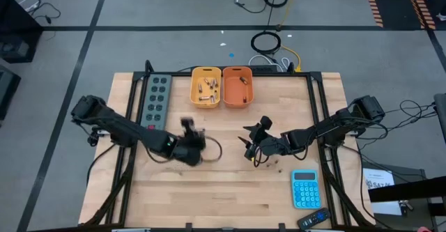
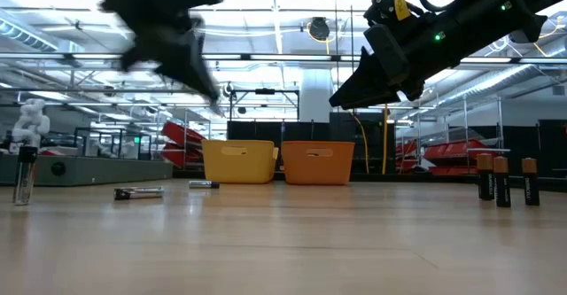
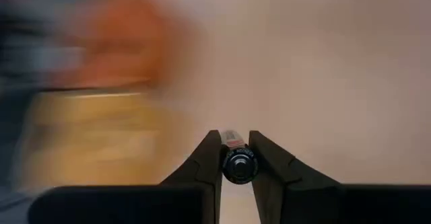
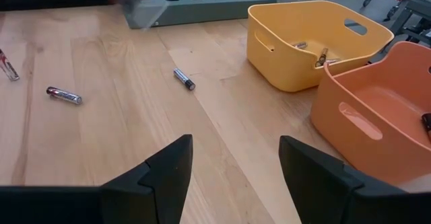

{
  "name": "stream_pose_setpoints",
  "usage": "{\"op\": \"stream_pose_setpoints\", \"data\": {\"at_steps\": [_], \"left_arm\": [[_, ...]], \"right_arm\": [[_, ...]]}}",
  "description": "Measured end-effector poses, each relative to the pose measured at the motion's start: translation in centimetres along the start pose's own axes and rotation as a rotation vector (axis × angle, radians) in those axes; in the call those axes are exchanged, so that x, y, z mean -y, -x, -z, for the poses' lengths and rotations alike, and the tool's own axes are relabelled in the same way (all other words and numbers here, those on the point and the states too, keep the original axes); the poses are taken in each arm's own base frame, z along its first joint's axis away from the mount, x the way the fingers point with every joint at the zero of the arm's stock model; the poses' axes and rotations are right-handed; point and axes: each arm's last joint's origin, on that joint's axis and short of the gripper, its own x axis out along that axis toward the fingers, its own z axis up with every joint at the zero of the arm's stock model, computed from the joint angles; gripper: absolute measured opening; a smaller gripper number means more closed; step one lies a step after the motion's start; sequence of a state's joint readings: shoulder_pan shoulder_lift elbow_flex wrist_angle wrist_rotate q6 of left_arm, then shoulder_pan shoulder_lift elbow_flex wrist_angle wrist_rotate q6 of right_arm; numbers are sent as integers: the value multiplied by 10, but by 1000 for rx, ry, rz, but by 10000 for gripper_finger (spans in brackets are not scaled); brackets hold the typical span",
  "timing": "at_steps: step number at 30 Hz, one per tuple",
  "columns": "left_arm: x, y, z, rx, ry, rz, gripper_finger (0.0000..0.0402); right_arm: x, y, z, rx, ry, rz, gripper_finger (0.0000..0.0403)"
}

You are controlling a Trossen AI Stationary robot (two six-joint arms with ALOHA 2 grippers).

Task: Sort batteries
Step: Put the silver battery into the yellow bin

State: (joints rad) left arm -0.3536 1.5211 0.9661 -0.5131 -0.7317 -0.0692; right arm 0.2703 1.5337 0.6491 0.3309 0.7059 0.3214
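Note:
My left gripper (image 3: 239, 158) is shut on a small battery (image 3: 240, 165) that shows end-on between its fingers. In the high view it hovers blurred over the table's middle (image 1: 189, 140), and it is raised in the low view (image 2: 173, 42). My right gripper (image 4: 236, 163) is open and holds nothing, hanging above the table right of centre (image 1: 251, 140). Loose batteries lie on the wood (image 4: 184, 79) (image 4: 64, 95). Others stand upright (image 2: 502, 180) (image 2: 25, 175). The yellow bin (image 1: 206, 87) holds several batteries (image 4: 320, 56). The orange bin (image 1: 237, 86) holds a dark one (image 1: 244, 81). My left gripper pinches the battery between its two fingers (image 3: 205, 163). The battery lies along the fingers, with its round end (image 3: 240, 167) facing back toward the wrist. It is lifted clear of the table.
A grey power strip (image 1: 157, 99) lies left of the bins along the far left. A blue calculator (image 1: 304, 188) and a dark remote (image 1: 313, 219) sit at the near right corner. Small batteries (image 1: 263, 164) lie just near of my right gripper. Bare wood fills the near middle.

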Motion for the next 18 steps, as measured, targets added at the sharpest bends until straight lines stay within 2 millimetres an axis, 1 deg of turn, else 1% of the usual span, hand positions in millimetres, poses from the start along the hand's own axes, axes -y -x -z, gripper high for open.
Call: {"op": "stream_pose_setpoints", "data": {"at_steps": [3,5,8,12,14,16,18], "left_arm": [[-33,4,-2,16,-2,-390,53],[-52,1,-3,-27,-55,-544,53],[-79,-8,-10,-49,-61,-586,53],[-113,-24,-19,29,-16,-519,53],[-131,-32,-21,66,3,-526,53],[-147,-40,-18,59,2,-543,53],[-159,-47,-11,30,3,-539,65]], "right_arm": [[0,0,0,0,0,0,212],[0,0,0,-1,0,-2,212],[0,0,0,-1,7,-4,212],[0,0,0,0,9,-4,212],[0,0,0,-1,10,-4,212],[0,0,0,-2,11,-5,212],[0,0,1,-5,13,-4,212]]}}
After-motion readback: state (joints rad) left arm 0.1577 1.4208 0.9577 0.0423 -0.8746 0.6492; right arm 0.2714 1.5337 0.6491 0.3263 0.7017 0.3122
